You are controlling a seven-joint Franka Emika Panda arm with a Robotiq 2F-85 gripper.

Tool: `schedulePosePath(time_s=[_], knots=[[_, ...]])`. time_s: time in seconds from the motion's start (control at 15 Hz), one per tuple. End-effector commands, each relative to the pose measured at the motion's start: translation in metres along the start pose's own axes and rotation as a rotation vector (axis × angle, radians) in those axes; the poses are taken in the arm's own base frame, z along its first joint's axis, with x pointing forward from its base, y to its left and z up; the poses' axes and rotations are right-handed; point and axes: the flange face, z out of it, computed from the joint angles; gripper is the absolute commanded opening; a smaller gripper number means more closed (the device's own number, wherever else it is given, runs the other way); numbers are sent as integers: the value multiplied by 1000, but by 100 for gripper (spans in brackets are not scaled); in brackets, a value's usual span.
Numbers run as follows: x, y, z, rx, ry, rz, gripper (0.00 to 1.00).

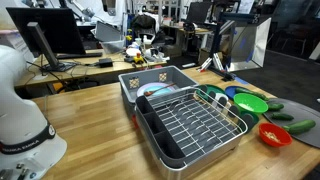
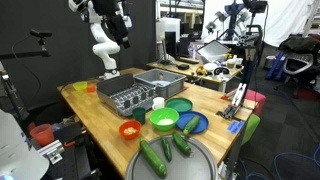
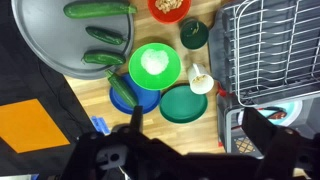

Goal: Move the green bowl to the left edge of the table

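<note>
The green bowl [image 3: 155, 65] is wide, bright green and paler inside. It sits on the wooden table [image 3: 210, 135], next to a blue round dish [image 3: 122, 95] and a dark green plate [image 3: 183, 103]. It shows in both exterior views [image 1: 250, 102] [image 2: 163, 120]. My gripper [image 3: 200, 125] is open and empty, high above the table, with the bowl below and ahead of its fingers. In an exterior view the gripper [image 2: 118, 30] hangs far above the table's far end.
A dish rack [image 3: 275, 50] [image 1: 190, 120] and grey crate [image 2: 160, 78] stand beside the dishes. A red bowl [image 3: 170, 8] [image 2: 130, 129], a dark cup [image 3: 194, 33], a white cup [image 3: 201, 78] and a grey tray [image 3: 50, 40] with cucumbers [image 3: 100, 9] lie near.
</note>
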Motion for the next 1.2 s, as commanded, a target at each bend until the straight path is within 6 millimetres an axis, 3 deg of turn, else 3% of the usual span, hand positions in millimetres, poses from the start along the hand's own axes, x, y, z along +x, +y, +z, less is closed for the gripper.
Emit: schedulePosePath(time_s=[0.0, 0.87, 1.13], knots=[[0, 0, 0, 0, -1, 0, 100], [0, 0, 0, 0, -1, 0, 100], [4, -1, 33, 0, -55, -31, 100]])
